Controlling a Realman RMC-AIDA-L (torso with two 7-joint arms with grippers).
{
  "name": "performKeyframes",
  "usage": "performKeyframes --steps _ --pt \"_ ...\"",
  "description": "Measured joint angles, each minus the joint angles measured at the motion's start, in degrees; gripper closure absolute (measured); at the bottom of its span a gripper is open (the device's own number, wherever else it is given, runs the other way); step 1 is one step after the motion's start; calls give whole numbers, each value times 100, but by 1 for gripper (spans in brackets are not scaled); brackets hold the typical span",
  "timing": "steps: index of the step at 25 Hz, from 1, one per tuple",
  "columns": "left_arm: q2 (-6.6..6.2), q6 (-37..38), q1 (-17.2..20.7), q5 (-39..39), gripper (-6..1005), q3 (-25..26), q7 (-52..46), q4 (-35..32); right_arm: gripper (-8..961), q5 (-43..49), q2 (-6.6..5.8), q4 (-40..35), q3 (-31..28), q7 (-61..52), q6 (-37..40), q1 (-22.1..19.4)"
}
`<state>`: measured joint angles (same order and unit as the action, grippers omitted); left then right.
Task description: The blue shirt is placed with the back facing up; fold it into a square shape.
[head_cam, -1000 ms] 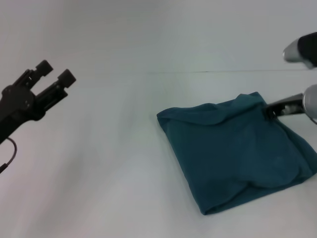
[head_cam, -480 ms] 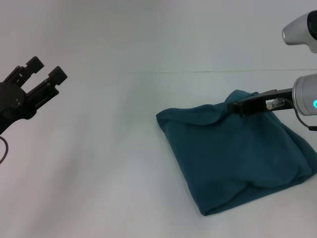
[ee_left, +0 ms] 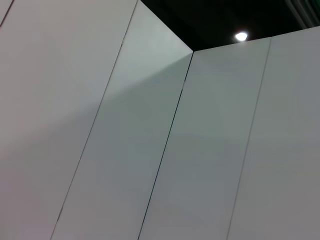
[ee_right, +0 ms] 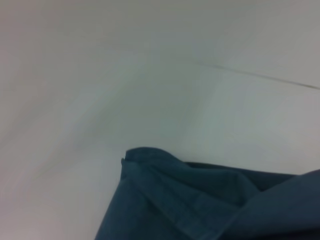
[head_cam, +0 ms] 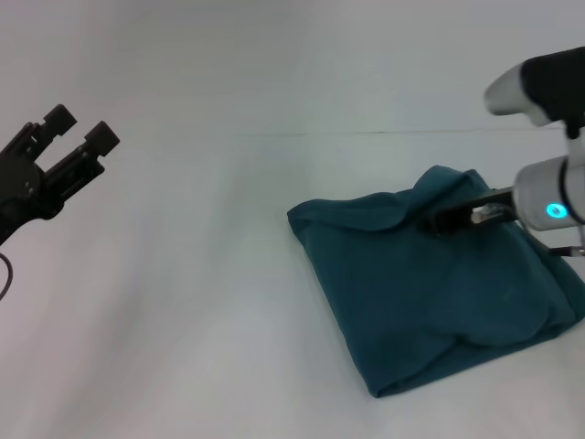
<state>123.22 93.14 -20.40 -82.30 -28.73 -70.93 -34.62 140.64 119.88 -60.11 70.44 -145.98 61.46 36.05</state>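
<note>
White tabletop point(head_cam: 201, 302) carries the blue shirt point(head_cam: 439, 293), already a rough folded bundle toward the robot's right, so the right gripper point(head_cam: 437, 220), low at its far edge with grip unreadable, should tidy that raised flap gently, while the spread-fingered left gripper point(head_cam: 80, 128) hangs aside, empty.

One blue shirt point(head_cam: 439, 283) lies on one table point(head_cam: 201, 302); two grippers show: left gripper point(head_cam: 80, 126), right gripper point(head_cam: 437, 219).

Shirt point(head_cam: 430, 293) plain dark teal-blue, no print; table point(head_cam: 201, 302) white; L gripper point(head_cam: 78, 139) black; R gripper point(head_cam: 439, 219) black w/ silver arm, cyan light.
</note>
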Motion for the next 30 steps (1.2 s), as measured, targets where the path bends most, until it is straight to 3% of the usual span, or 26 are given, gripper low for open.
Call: performKeyframes --steps 8,23,30 --pt "-4 -15 -7 4 113 -2 -53 -38 863 8 -10 1332 0 499 -1039 730" --pt "-19 -4 -26 4 115 17 -70 -45 843 278 -30 1690 -375 444 -1889 673" --pt "-17 11 -25 4 115 17 -78 -45 834 908 -35 1891 -527 -114 -2241 585"
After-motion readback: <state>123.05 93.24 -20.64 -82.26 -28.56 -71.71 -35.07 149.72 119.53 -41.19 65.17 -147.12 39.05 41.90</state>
